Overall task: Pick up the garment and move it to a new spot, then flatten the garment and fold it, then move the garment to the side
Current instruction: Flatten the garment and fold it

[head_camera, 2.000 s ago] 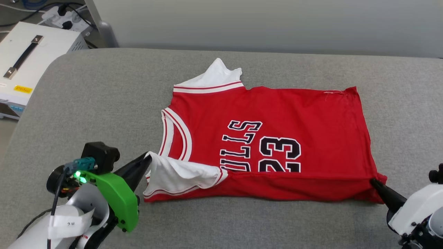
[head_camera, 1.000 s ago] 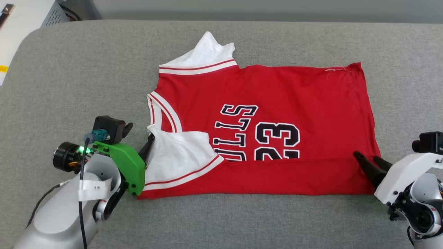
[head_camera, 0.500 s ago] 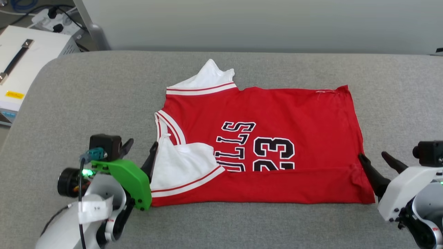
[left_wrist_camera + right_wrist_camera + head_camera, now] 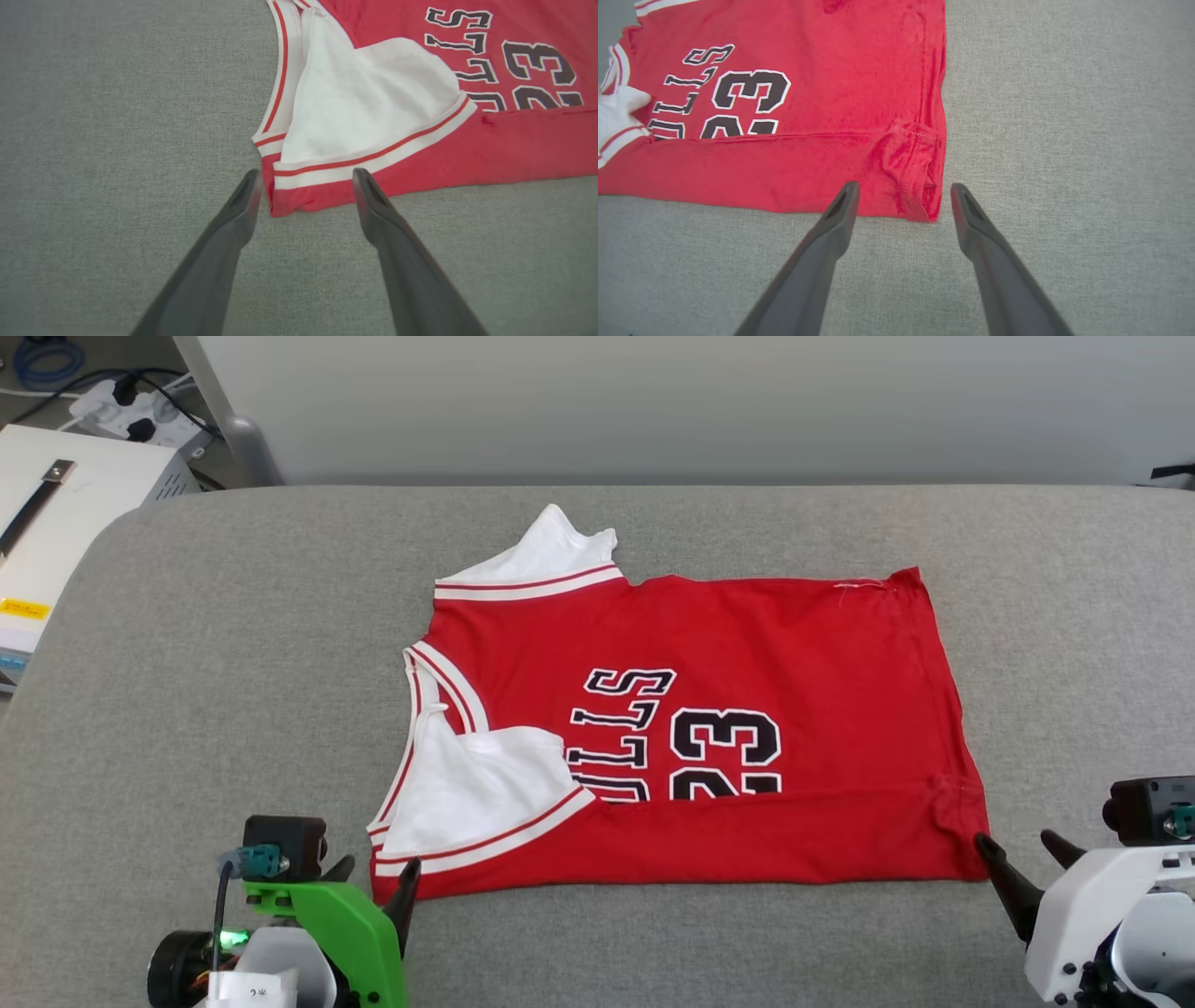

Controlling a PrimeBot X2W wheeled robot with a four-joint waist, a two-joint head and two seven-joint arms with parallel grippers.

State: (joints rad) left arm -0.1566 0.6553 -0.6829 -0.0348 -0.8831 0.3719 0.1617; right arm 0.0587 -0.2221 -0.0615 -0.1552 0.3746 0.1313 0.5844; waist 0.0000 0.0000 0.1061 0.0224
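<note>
The shirt lies in the middle of the desk, its near strip already folded over. My left pincer and right pincer gape empty at its near corners — I'd pinch both layers at each, lift evenly, keep the crease straight

Garment mid-table, a gripper at each near corner.
The garment lies on the table, collar left, hem right, near edge folded over on itself. The left gripper sits just before its near-left corner, the right gripper beside its near-right corner. A box stands beyond the table's far-left corner.
</note>
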